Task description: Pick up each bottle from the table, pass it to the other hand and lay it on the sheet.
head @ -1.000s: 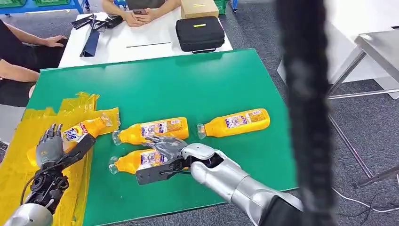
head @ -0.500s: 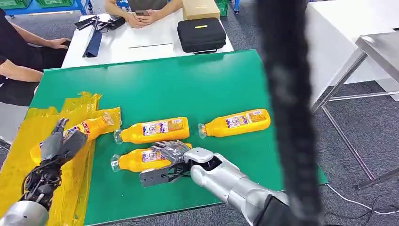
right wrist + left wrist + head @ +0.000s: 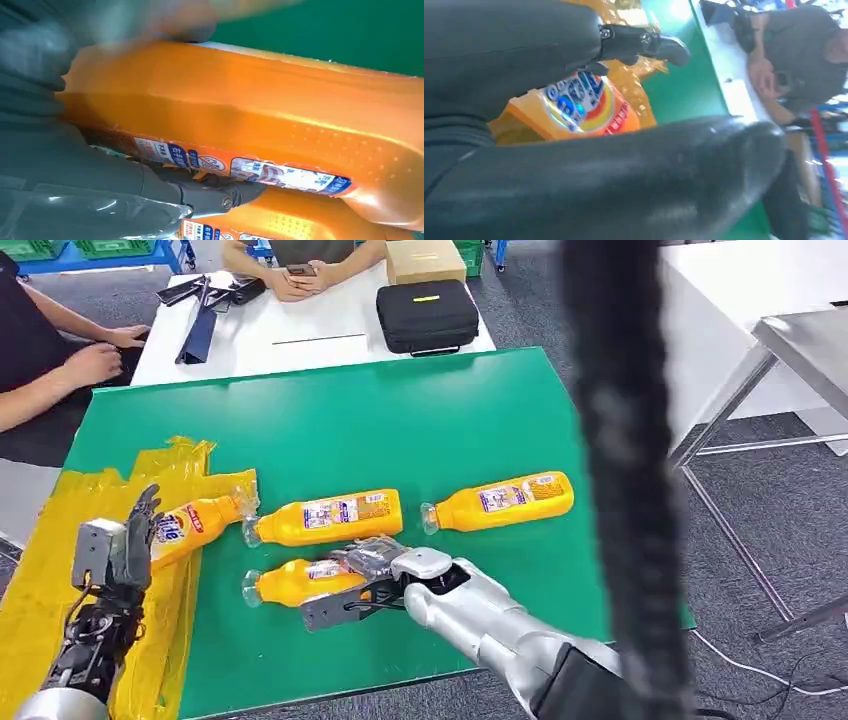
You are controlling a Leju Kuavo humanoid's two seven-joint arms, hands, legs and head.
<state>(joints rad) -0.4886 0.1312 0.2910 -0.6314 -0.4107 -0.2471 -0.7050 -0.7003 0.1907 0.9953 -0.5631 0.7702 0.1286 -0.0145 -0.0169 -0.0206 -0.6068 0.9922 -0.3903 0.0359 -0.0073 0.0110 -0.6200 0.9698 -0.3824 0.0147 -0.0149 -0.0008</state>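
The right hand (image 3: 365,575) lies over the nearest orange plastic detergent bottle (image 3: 300,582), fingers wrapped over its labelled middle; the right wrist view shows the thumb under the bottle's side and fingers above it, so the hand grips it. This bottle lies on its side on the green table top (image 3: 400,420), its clear cap pointing toward 9 o'clock. Just beyond it, toward 12 o'clock, a second orange bottle (image 3: 325,517) lies parallel, apart from the hand. A third orange bottle (image 3: 500,500) lies at 2 o'clock from the right hand, well apart.

The left hand (image 3: 125,550) stands with fingers apart beside a fourth orange bottle (image 3: 195,527) lying on the crinkled yellow plastic sheet (image 3: 60,510). In the left wrist view this bottle's label sits between thumb and fingers; whether they touch it I cannot tell.

At 12 o'clock, on a white table (image 3: 300,325), sits a black zipped case (image 3: 425,312).
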